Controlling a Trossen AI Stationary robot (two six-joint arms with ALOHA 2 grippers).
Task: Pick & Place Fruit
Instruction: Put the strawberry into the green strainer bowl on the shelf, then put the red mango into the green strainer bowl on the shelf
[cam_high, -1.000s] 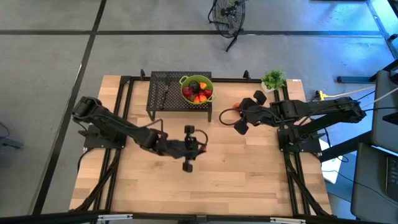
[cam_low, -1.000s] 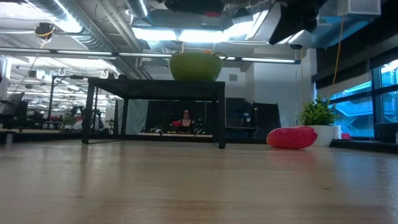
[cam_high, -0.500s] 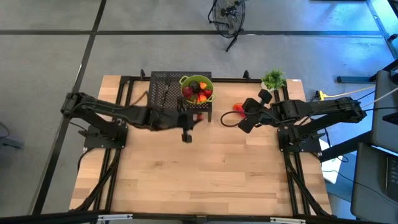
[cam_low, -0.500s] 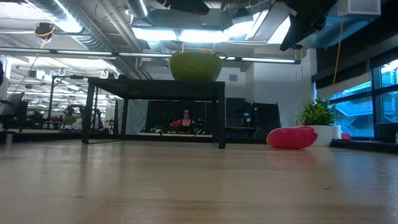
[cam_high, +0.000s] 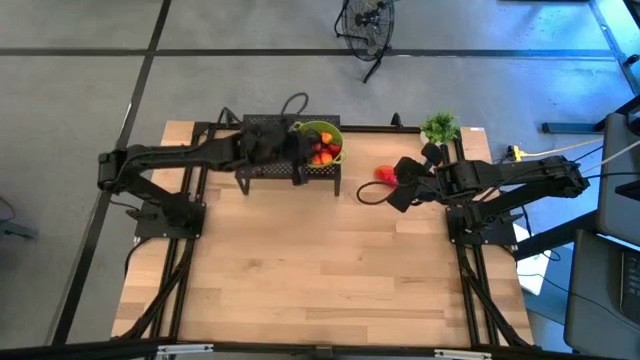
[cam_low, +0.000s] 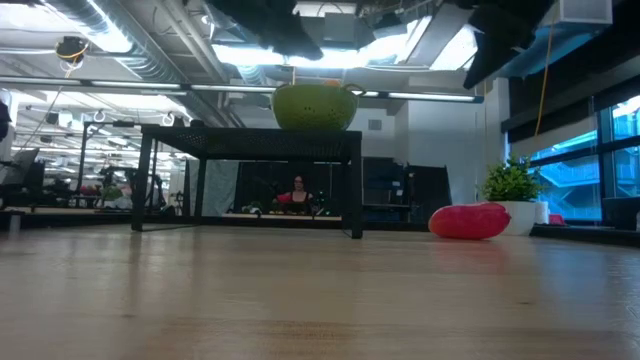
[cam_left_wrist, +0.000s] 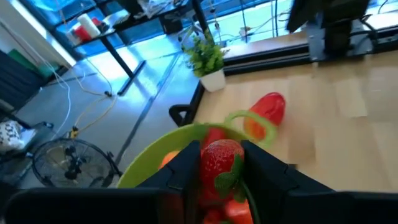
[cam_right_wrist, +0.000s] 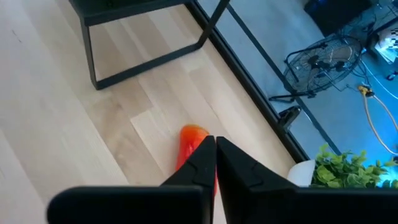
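strawberry (cam_left_wrist: 219, 163) sat pinched in the left gripper (cam_left_wrist: 221, 177), directly over the green bowl (cam_high: 318, 143) on the rack (cam_high: 262, 150); right gripper (cam_right_wrist: 214, 163), fingers shut and empty, hovered above the red oblong fruit (cam_high: 383, 173).

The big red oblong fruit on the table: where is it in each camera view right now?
High view: big red fruit right of the rack, beside the right pincer.
Low view: right side, on the table.
Left wrist view: beyond the green bowl.
Right wrist view: partly hidden behind the fingers.
Shared landmark: potted plant.
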